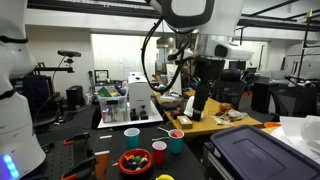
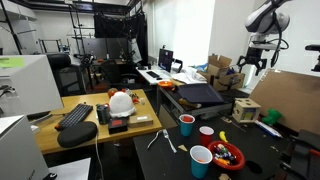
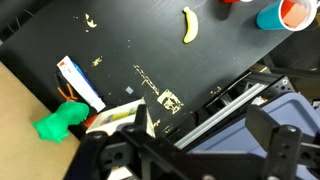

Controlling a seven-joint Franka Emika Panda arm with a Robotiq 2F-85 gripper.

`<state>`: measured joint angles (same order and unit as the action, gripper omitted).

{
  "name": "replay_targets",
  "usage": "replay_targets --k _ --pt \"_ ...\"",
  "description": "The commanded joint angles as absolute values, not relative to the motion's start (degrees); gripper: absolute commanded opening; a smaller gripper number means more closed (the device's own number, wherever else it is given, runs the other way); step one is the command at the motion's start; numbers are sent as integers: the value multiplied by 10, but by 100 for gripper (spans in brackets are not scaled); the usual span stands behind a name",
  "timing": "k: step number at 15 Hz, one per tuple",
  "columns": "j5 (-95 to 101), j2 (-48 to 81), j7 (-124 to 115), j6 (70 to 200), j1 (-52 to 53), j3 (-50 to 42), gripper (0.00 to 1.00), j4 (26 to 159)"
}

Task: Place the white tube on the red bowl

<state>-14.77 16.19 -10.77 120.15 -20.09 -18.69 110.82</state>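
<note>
The red bowl [image 1: 133, 162] with small coloured pieces sits near the front edge of the black table; it also shows in an exterior view [image 2: 226, 155]. It is outside the wrist view. A slim white tube [image 3: 80, 85] lies on the black table next to a green object [image 3: 60, 122], at the left of the wrist view. It also shows in the second exterior view. My gripper [image 3: 205, 140] is open and empty, high above the table and far from the bowl. It shows in both exterior views [image 1: 200, 105] [image 2: 250, 62].
A red cup [image 1: 158, 152] and two teal cups [image 1: 176, 141] stand near the bowl. A banana [image 3: 188, 25] lies on the table. A dark lidded bin [image 1: 255, 150] stands beside it. A wooden block [image 2: 245, 108] sits near the green object.
</note>
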Motion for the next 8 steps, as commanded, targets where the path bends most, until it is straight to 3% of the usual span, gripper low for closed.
replay_targets --k 1,8 --pt "-192 220 -121 1198 -230 -186 100 1079" --pt "-282 289 -115 1225 -294 -186 100 1093"
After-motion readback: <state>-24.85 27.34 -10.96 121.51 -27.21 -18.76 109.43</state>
